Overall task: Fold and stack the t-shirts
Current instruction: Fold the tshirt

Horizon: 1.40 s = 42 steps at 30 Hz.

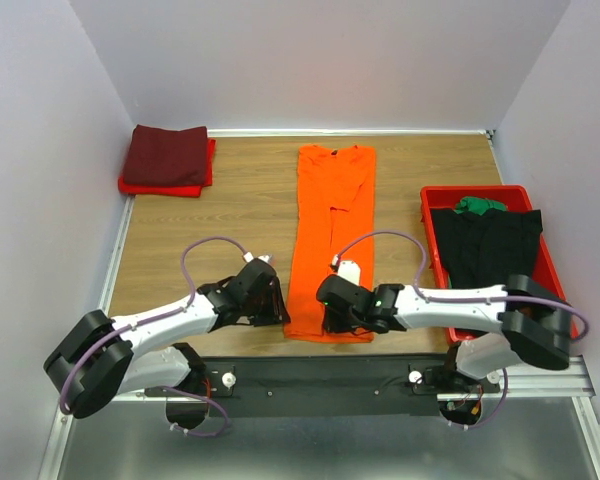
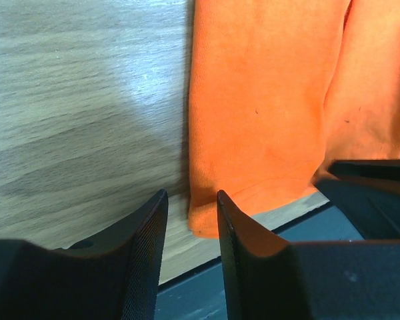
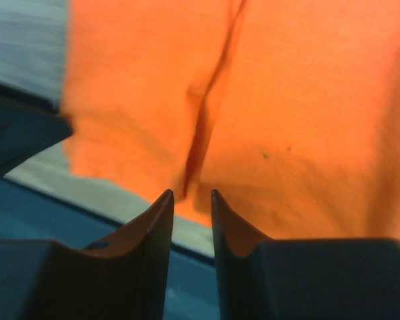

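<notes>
Two risks we are flagging here. The bench (image 1: 240, 190) is carrying the orange t-shirt (image 1: 332, 230) as a long strip folded lengthwise down the middle, its near hem lying right at the front edge. The left pincer (image 2: 192, 195) is hovering partly open beside the hem's left corner, gripping nothing. The right pincer (image 3: 192, 193) is standing narrowly parted over the hem's crease, also empty. We are judging that pinching only the top layer risks opening the fold, and uneven grabs risk skewing the strip.

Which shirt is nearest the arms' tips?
The orange t-shirt, with the left end effector and right end effector at its near hem. The maroon one sits folded far left; the black one lies in a tray.
</notes>
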Motion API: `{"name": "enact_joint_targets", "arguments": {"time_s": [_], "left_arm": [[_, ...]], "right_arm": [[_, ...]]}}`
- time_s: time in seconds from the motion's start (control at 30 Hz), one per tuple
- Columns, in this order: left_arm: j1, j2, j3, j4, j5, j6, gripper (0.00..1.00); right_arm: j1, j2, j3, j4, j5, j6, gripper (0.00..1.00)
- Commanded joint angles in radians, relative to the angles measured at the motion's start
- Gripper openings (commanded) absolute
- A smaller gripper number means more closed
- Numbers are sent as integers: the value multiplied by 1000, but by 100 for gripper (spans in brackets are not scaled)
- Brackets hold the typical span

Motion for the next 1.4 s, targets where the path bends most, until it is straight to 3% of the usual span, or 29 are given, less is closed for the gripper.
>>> {"name": "enact_joint_targets", "arguments": {"time_s": [0.0, 0.2, 0.4, 0.8, 1.37], "left_arm": [[4, -31, -23, 7, -10, -11, 45], [2, -29, -34, 3, 1, 6, 45], [-1, -12, -31, 3, 18, 19, 39], [-67, 81, -5, -17, 13, 40, 31], [-81, 86, 27, -71, 16, 63, 5]], "right_arm": [[7, -162, -23, -64, 85, 37, 41], [-5, -372, -98, -248, 182, 163, 41], [-18, -486, -237, -307, 149, 269, 41], [-19, -523, -284, -324, 156, 326, 41], [-22, -464, -299, -328, 210, 361, 42]]}}
